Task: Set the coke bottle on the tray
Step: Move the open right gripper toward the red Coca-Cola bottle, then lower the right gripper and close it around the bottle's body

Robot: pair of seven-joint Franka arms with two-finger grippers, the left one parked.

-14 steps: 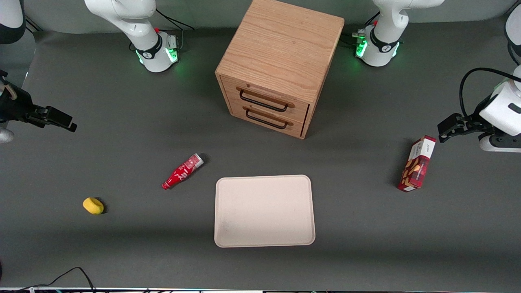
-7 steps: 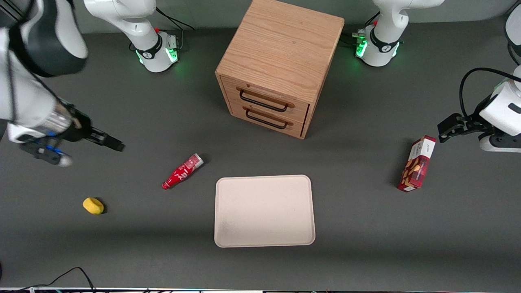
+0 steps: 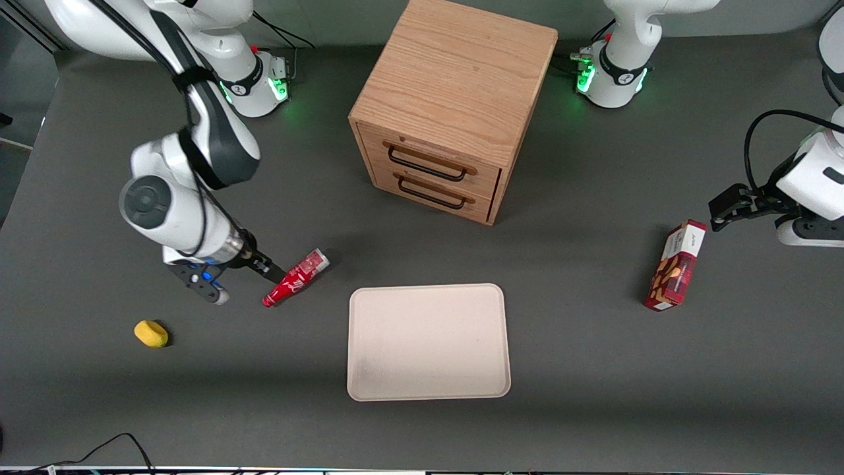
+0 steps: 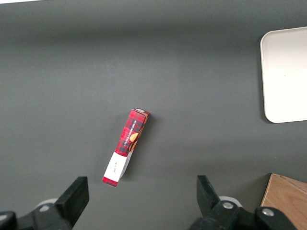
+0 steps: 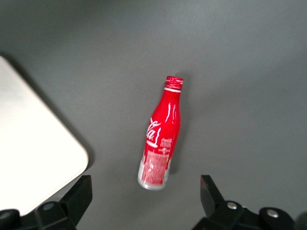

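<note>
The coke bottle [image 3: 297, 277] lies on its side on the dark table, beside the tray [image 3: 428, 342] and toward the working arm's end. It is red with white script, a red cap and a silvery base. The pale beige tray is empty. My right gripper [image 3: 272, 271] hovers well above the bottle. In the right wrist view the gripper [image 5: 145, 201] is open and holds nothing. Its two black fingers [image 5: 79, 196] stand wide apart on either side of the bottle's [image 5: 160, 136] base end. A corner of the tray [image 5: 33, 148] shows beside it.
A wooden two-drawer cabinet [image 3: 455, 105] stands farther from the camera than the tray. A small yellow object [image 3: 151, 333] lies toward the working arm's end. A red-and-white snack box [image 3: 676, 265] lies toward the parked arm's end and shows in the left wrist view [image 4: 127, 146].
My right arm has swung in from the working arm's end of the table to well above the bottle. The bottle and the tray have not moved.
</note>
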